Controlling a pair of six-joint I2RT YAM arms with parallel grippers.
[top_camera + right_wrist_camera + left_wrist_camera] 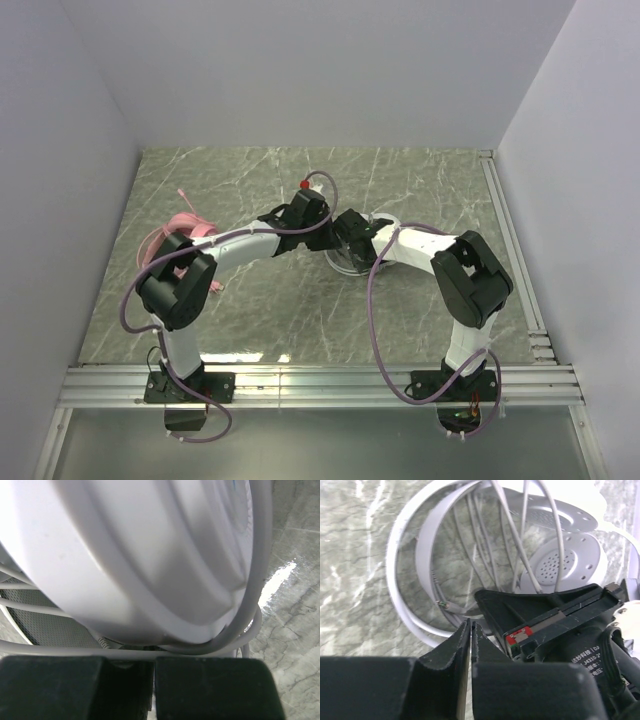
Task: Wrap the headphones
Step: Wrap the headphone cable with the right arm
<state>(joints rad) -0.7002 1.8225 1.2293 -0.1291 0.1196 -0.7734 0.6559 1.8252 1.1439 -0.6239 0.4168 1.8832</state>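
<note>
The white headphones (362,262) lie mid-table, with their ear cup (560,565) and headband (427,545) filling the left wrist view. Their pale cable (520,540) runs in several strands across the band. Its plug end (441,603) sits just beyond my left gripper (471,624), which is shut; I cannot tell whether it pinches the cable. My right gripper (154,660) is shut right under an ear cup (140,555), with a cable strand (75,651) across its tips. From above, the left gripper (325,232) and right gripper (348,232) meet over the headset. The pink headphones (185,232) lie far left, partly behind my left arm.
The green marble tabletop (300,310) is walled on three sides. An aluminium rail (320,380) runs along the near edge and another rail (510,240) along the right side. Purple arm cables (375,320) hang over the near half of the table.
</note>
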